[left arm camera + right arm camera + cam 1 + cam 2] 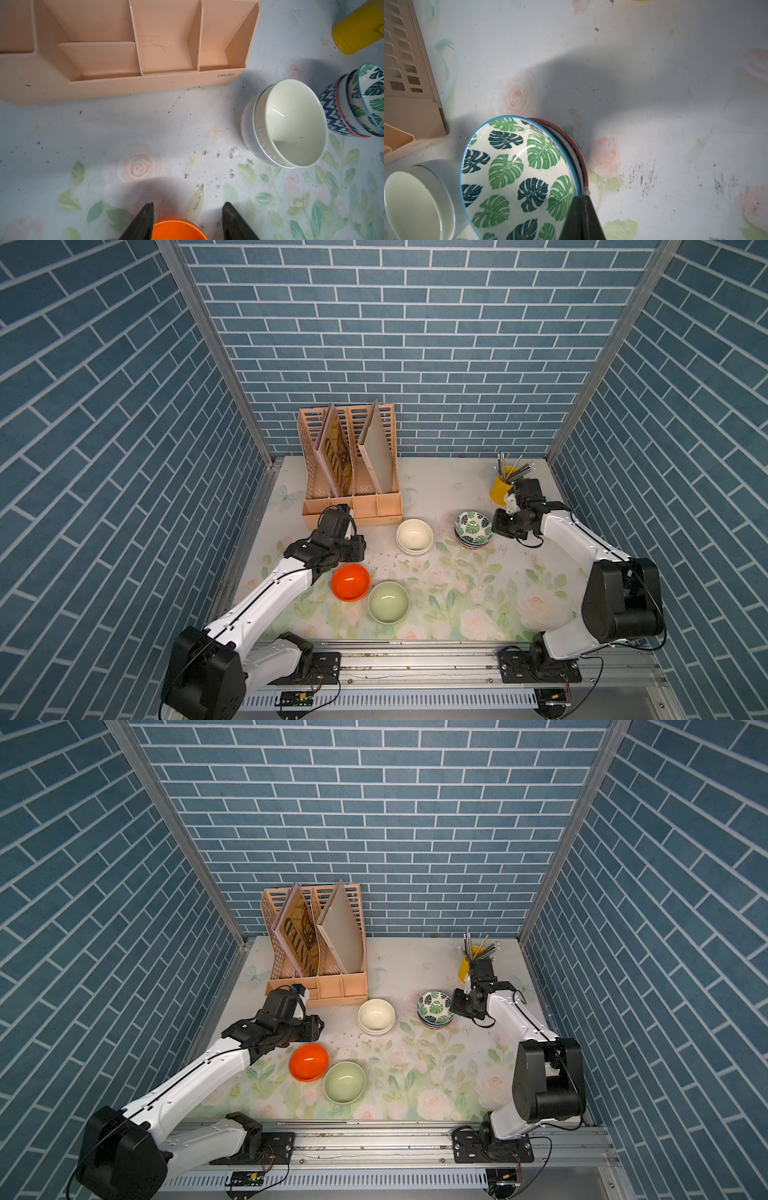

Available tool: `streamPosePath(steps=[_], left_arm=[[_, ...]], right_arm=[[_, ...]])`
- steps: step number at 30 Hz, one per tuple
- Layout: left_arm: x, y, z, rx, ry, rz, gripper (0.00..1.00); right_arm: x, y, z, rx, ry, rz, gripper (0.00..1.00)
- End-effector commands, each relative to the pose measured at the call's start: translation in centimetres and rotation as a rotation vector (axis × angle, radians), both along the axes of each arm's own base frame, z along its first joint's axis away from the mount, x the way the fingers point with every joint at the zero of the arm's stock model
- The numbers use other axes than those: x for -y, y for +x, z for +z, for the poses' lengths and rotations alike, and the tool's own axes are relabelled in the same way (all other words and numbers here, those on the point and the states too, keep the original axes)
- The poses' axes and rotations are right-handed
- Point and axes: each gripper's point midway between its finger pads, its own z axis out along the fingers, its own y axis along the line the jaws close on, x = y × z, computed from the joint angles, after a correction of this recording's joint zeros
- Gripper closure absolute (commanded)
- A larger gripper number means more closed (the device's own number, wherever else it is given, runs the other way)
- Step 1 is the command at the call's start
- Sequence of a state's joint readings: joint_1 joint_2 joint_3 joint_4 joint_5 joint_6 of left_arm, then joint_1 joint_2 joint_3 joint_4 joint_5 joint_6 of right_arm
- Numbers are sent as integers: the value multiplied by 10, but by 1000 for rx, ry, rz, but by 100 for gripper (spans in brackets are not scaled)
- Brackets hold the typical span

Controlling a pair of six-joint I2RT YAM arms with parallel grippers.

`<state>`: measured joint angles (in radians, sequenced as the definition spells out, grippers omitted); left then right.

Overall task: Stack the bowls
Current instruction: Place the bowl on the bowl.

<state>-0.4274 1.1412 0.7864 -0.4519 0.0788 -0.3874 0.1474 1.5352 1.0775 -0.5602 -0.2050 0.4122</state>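
The rack (351, 472), slotted peach plastic with boards leaning in it, stands at the back of the desk (457, 597), which has a scuffed, speckled floral cover. A yellow cup (498, 490) of pencils (515, 467) stands in the back right corner, just behind the right arm's wrist.

All the bowls are round and glossy, and all sit mouth up. In front of the rack, near the middle, the cream bowl (414, 533) is nested in a white bowl (249, 128) with a beaded rim. To its right, close by but apart, the leaf bowl (473, 526) tops a small pile. It sits a little off-centre on a blue bowl (332, 112) with a red rim. Nearer the front left, the orange bowl (350, 581) and the pale green bowl (388, 601) sit singly, just beside each other.

The left pincer (188, 205) hangs over the orange bowl's far rim. Its jaws are about half spread and hold nothing.

The right pincer (584, 197) is closed tight, with its tip at the leaf bowl's blue rim on the side away from the cream bowl. I cannot tell whether it touches the rim.
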Motion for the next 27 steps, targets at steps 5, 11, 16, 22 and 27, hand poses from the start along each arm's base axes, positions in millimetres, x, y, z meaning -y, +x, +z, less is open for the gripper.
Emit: streamPosePath(steps=[5, 11, 16, 22, 27], left_arm=[[-3, -4, -10, -29, 16, 1, 43], [24, -16, -9, -85, -75, -118, 45], [25, -39, 7, -157, -84, -149, 45], [61, -66, 20, -180, -106, -276, 46], [76, -68, -7, -234, 41, -345, 50]], right_arm=[[-9, -3, 25, 59, 59, 31, 89], [-18, -6, 48, 144, 110, 55, 85], [-26, -13, 60, 183, 121, 79, 82], [-34, -17, 73, 226, 127, 106, 81], [-43, -21, 79, 237, 134, 136, 81]])
